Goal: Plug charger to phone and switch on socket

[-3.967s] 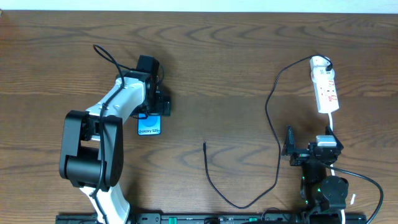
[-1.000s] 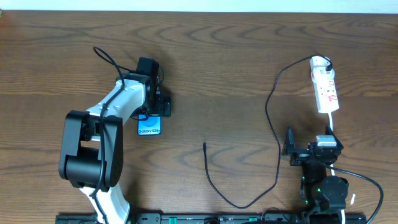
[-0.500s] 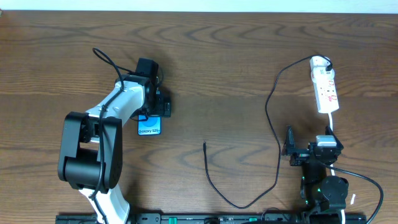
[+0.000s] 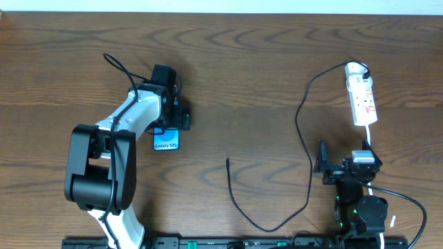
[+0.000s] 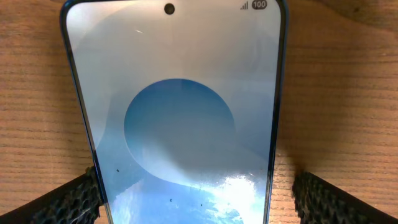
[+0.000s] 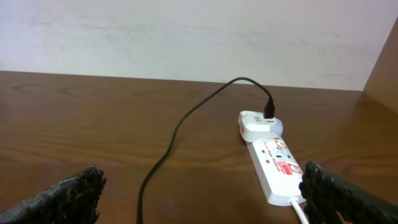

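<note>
The phone lies flat on the wooden table, light blue screen up; it fills the left wrist view. My left gripper is open and straddles its lower end: the left finger touches the phone's edge, the right finger stands a little off it. The charger cable runs from a white adapter in the socket, loops near the front edge and ends in a free plug tip mid-table. My right gripper is open and empty, just in front of the socket, cable to its left.
The socket's white cord runs from the strip toward the right arm's base. A thick black robot cable loops behind the left arm. A pale wall stands behind the table's far edge.
</note>
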Available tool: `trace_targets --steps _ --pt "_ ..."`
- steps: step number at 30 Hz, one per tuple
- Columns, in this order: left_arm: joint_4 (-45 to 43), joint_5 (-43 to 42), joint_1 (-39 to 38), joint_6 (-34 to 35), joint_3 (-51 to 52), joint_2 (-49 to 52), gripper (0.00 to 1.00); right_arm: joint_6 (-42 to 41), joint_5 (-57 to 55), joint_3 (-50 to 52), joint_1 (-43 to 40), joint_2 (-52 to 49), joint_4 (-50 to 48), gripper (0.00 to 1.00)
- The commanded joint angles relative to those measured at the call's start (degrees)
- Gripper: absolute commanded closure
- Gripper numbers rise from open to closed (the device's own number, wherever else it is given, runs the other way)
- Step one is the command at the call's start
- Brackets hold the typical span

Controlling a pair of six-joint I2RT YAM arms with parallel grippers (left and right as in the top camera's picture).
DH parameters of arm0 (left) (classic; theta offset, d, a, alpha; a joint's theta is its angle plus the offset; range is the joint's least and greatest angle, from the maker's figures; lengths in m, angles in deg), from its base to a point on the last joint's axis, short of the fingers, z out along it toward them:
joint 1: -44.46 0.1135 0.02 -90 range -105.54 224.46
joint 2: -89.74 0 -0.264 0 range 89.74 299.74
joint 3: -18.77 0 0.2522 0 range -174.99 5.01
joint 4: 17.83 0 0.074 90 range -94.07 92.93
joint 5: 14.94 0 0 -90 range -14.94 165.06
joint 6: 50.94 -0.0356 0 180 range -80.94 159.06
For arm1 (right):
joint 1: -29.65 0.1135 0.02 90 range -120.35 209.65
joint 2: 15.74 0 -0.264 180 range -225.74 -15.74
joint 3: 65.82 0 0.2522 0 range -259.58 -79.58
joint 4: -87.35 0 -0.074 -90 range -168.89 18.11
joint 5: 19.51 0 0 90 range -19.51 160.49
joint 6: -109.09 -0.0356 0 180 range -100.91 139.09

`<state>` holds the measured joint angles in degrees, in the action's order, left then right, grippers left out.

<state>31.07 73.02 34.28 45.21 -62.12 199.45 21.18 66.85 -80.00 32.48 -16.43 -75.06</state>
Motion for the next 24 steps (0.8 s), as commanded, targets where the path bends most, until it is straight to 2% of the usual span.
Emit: trace_targets --steps 1,21,22,24 --pt "0.1 1.3 0.2 -0.6 2.4 1.5 0.02 -0.5 -0.3 0.1 0.6 0.3 0.2 0.01" --pt "0.1 1.3 0.2 -0.6 2.9 1.5 0.00 -0.5 -0.3 0.1 0.6 0.3 0.2 0.01" --pt "0.1 1.2 0.2 -0.6 2.9 1.5 0.05 -0.5 -0.3 0.1 0.6 0.3 0.2 0.01" --pt "0.1 1.2 0.2 -0.6 2.9 1.5 0.05 -0.5 -0.3 0.1 0.6 0.3 0.2 0.01"
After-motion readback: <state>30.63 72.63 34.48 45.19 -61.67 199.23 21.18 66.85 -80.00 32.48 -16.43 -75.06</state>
